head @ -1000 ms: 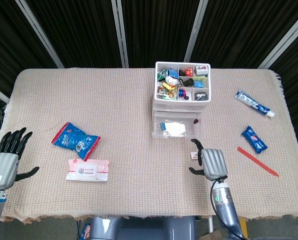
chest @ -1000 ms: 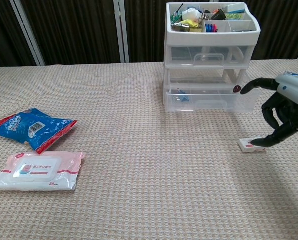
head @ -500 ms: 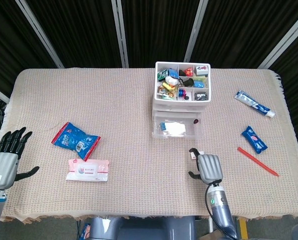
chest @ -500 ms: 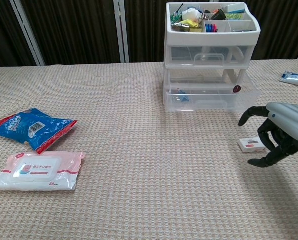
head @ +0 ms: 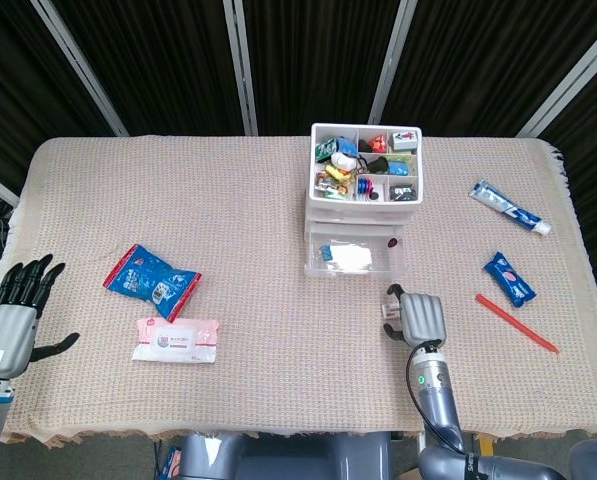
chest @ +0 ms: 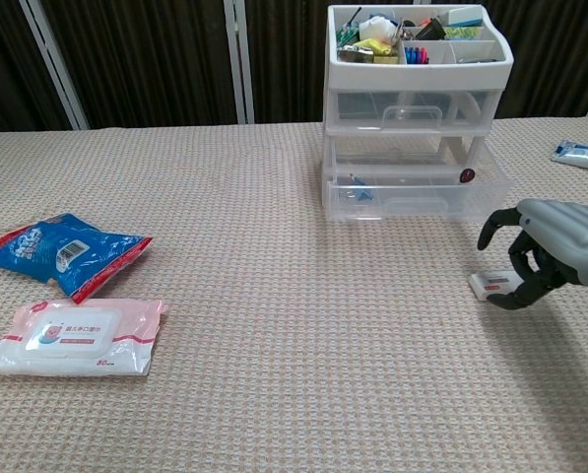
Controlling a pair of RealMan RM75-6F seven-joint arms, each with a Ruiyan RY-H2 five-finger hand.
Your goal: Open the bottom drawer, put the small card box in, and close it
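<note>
White card box (chest: 494, 286) lies flat on the worktop (head: 248, 290), lower right of the frame, before the pulled-out bottom drawer (head: 356, 254). Right hand (chest: 542, 252) curls over it, grasp not yet certain; pinch its long edges. Left hand (head: 13, 310) rests released. Open cloth surrounds it.

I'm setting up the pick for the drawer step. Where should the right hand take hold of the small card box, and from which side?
The small card box lies flat on the table cloth, low and thin, so probably pinch its two long edges from above. The right hand is already over it, fingers curled down at its right end. The open bottom drawer stands just behind.
</note>
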